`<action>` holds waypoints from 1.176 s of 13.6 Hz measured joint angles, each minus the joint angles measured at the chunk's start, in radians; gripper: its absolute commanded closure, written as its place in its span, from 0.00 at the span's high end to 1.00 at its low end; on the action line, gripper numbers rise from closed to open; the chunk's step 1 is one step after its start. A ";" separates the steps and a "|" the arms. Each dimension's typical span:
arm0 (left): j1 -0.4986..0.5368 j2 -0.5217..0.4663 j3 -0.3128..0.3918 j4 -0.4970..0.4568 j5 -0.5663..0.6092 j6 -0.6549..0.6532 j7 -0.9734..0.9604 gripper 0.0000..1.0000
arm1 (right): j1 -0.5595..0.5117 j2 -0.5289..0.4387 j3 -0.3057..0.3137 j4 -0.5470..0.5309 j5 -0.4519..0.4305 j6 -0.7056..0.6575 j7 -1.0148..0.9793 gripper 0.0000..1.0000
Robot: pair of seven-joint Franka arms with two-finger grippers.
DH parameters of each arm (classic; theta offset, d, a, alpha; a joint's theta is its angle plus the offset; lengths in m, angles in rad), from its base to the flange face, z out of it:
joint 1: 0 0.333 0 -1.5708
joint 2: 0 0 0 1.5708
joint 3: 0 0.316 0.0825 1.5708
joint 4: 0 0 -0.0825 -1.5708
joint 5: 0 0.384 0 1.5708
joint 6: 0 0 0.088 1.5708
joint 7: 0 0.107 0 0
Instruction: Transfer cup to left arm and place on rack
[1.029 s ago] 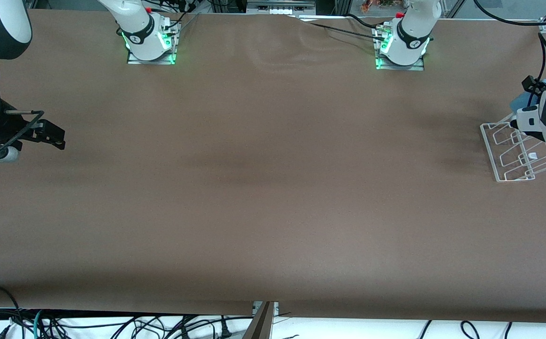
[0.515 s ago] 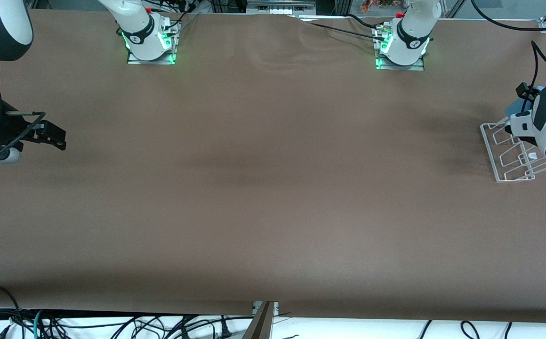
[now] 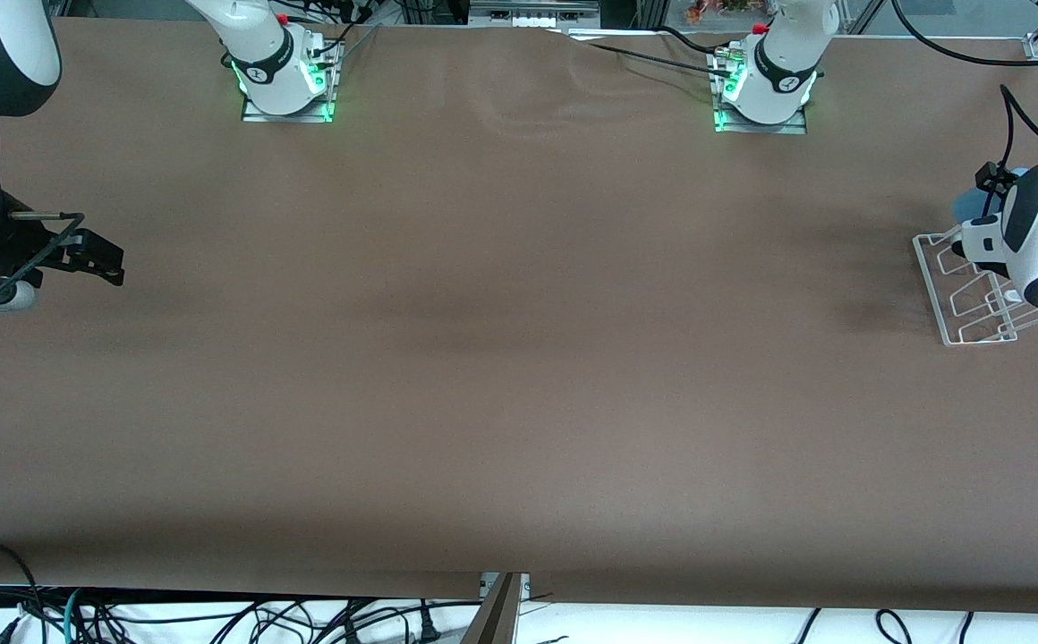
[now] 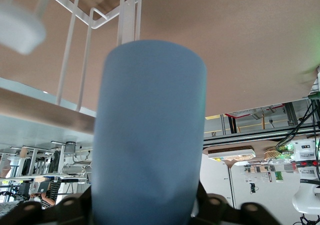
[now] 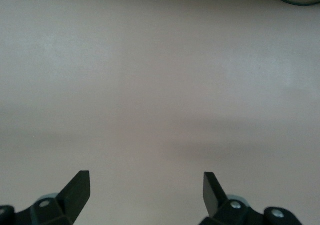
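The light-blue cup (image 4: 150, 135) stands between the black fingers of my left gripper (image 4: 149, 205), which is opening. Only a sliver of the cup (image 3: 965, 206) shows past the white wrist in the front view. My left gripper (image 3: 975, 219) hangs over the end of the white wire rack (image 3: 966, 309) that lies farther from the front camera, at the left arm's end of the table. The rack's wires (image 4: 80, 50) and pale rod (image 4: 45, 107) show close by the cup. My right gripper (image 3: 112, 264) waits open and empty over the right arm's end of the table, its fingertips (image 5: 80, 185) wide apart.
A brown cloth (image 3: 501, 358) covers the table. The two arm bases (image 3: 282, 80) (image 3: 765, 89) stand along the edge farthest from the front camera. Cables (image 3: 215, 622) lie below the table's near edge.
The left wrist has shifted a little toward the right arm's end over the rack, carrying the cup with it. The right arm has not moved.
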 measured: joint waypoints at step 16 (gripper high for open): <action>-0.231 -0.293 -0.086 0.267 -0.569 0.140 -0.306 1.00 | 0.000 0.000 -0.001 0.001 0.000 -0.001 0.000 1.00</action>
